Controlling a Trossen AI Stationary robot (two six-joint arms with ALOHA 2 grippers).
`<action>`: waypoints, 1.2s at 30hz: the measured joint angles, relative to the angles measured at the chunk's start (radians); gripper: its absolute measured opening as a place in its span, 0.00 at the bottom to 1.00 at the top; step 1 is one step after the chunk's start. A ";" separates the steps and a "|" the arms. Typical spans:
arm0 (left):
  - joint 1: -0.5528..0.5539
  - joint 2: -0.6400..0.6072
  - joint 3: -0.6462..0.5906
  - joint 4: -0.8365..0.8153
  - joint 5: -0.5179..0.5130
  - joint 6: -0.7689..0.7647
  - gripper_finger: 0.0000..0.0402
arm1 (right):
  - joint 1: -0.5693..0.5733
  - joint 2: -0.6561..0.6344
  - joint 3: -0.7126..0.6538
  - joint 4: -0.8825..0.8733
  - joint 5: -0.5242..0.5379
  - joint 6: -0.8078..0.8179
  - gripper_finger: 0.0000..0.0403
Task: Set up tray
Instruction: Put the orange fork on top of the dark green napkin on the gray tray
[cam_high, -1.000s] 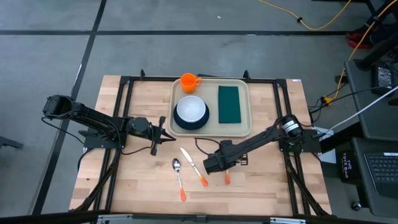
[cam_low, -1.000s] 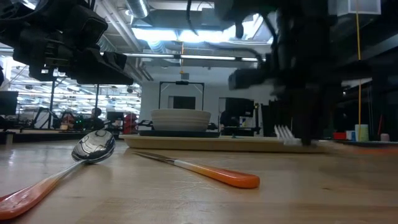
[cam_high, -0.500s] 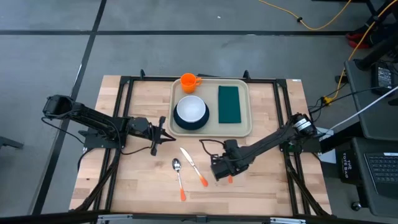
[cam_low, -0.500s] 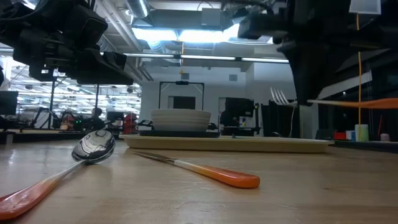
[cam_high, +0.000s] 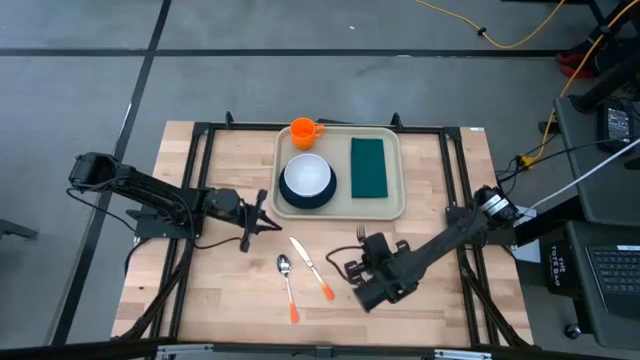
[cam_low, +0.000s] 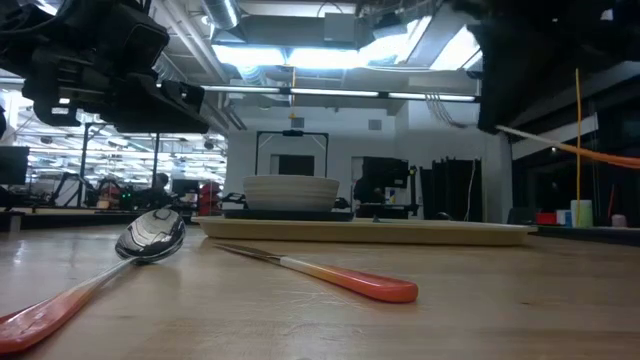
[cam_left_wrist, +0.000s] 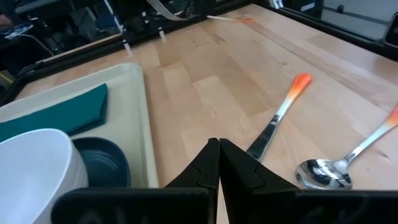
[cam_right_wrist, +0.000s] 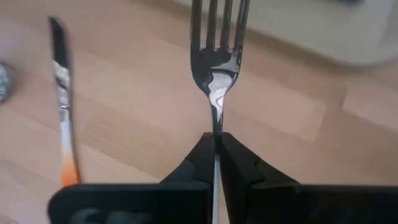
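Note:
The beige tray (cam_high: 341, 210) lies at the table's far middle and carries a white bowl (cam_high: 306, 176) on a dark plate, a green napkin (cam_high: 368, 167) and an orange cup (cam_high: 304, 131). A knife (cam_high: 312, 267) and a spoon (cam_high: 288, 286), both orange-handled, lie flat on the wood near the tray. My right gripper (cam_high: 364, 258) is shut on a fork (cam_high: 360, 235) above the table, near of the tray. My left gripper (cam_high: 262, 222) hovers shut by the tray's near left corner. My right gripper pinches the fork's thin neck (cam_right_wrist: 216, 127), just behind the tines, between its two fingers (cam_right_wrist: 239, 155). The fork lies across the fingers, tines (cam_right_wrist: 219, 25) pointing toward the tray. It is lifted clear of the table, and its orange handle (cam_low: 605, 157) slants slightly down behind the gripper.
Black frame rails (cam_high: 200, 180) run along the table's left and right sides. Bare wood (cam_high: 430, 300) lies right of the knife and near of the tray. The knife (cam_left_wrist: 280, 118) and spoon (cam_left_wrist: 329, 169) lie nearer than my left gripper (cam_left_wrist: 217, 144) and to its right.
My right gripper has lifted the fork off the table, rising nearly straight up. The fork, which lay by the tray, now hangs clear in the air. Knife, spoon and tray have stayed put.

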 joint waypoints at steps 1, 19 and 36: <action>0.000 0.000 0.000 0.000 0.007 0.000 0.00 | 0.008 0.000 -0.004 0.005 0.032 -0.013 0.04; 0.000 0.000 0.000 -0.014 0.011 -0.038 0.01 | 0.062 -0.144 -0.269 0.192 0.150 -0.042 0.04; 0.000 0.000 0.021 -0.066 -0.002 -0.035 0.01 | -0.086 -0.239 -0.295 0.199 0.186 -0.430 0.04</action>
